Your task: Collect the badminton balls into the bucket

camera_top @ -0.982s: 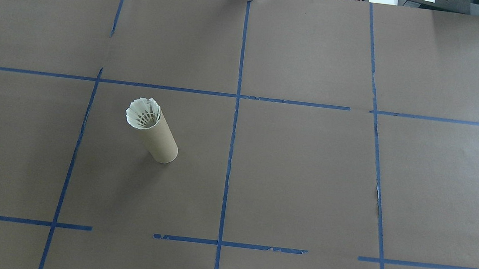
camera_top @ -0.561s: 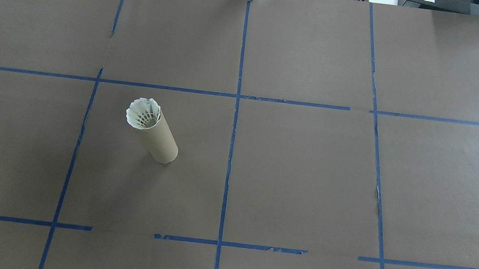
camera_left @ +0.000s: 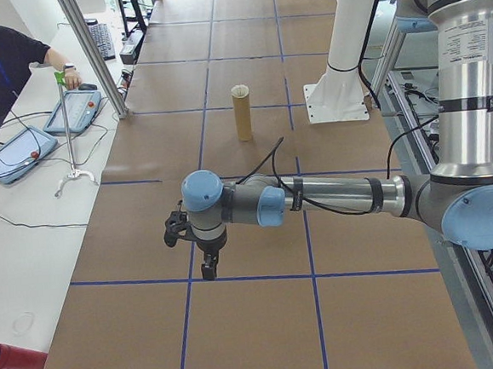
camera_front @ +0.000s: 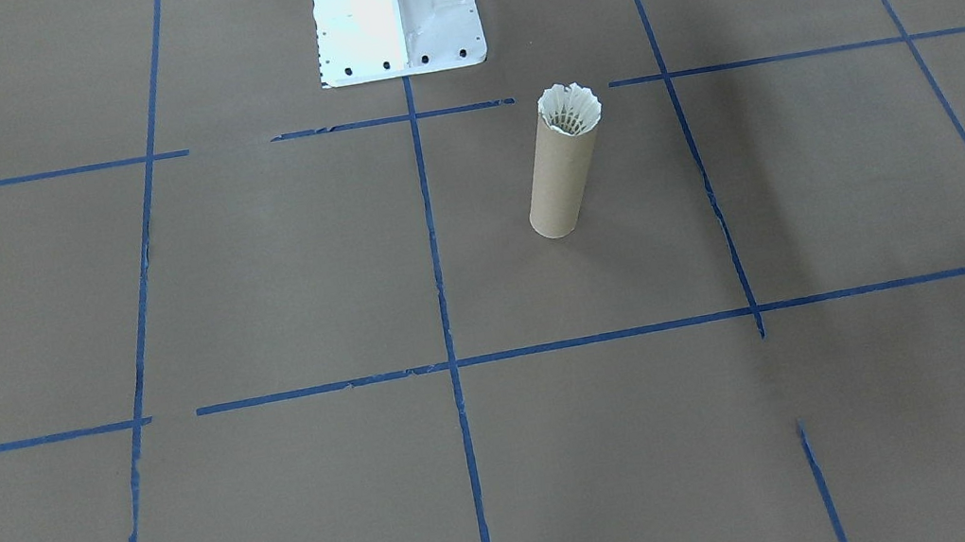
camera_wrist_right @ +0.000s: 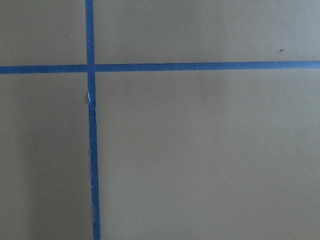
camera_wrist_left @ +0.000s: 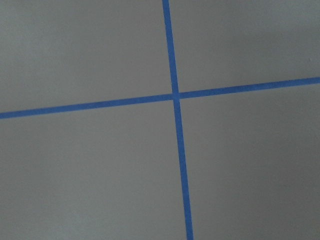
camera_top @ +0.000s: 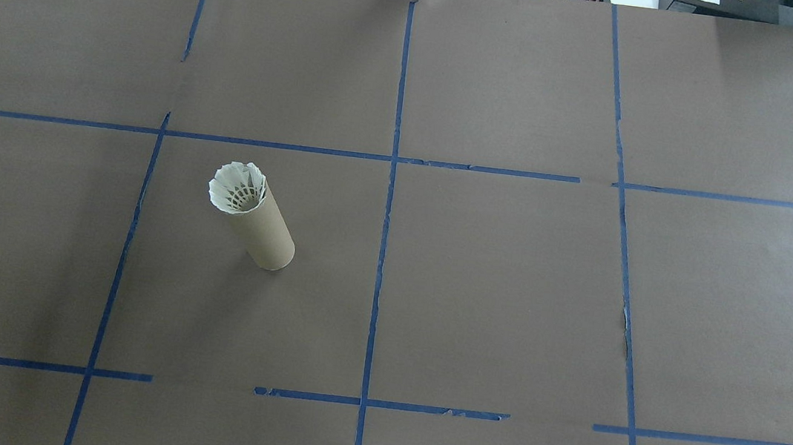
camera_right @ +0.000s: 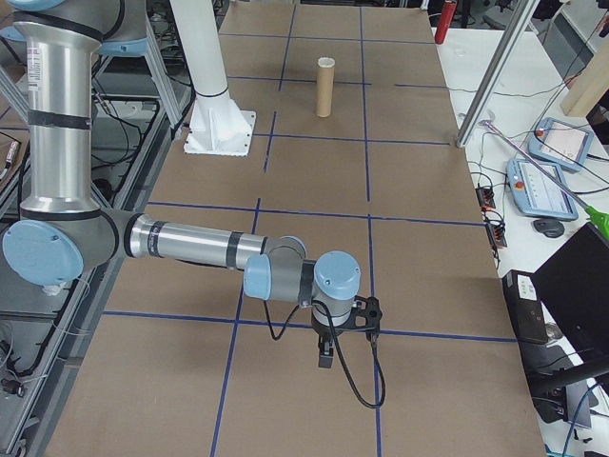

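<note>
Standing upright on the brown-papered table (camera_front: 254,276) in the front-facing view is the cardboard tube (camera_front: 562,178), with the shuttlecock (camera_front: 570,112) sitting in its mouth, feather skirt poking just above the rim. It's near the white robot base (camera_front: 396,11), on the robot's left side of the blue tape (camera_front: 433,250) center line.

Overhead, same deal: tube (camera_top: 263,226) upright, shuttlecock (camera_top: 237,188) nested in the top, no arms in the shot.

From the left end, the near left arm stretches over the table with its gripper (camera_left: 210,270) pointing down, well apart from the tube (camera_left: 242,115). Can't tell if the fingers are apart or together. A person sits at the side bench.

From the right end, the right gripper (camera_right: 324,354) hangs low too, far from the tube (camera_right: 325,88); finger state can't tell either.

Both wrist cams only show paper and crossed tape.
</note>
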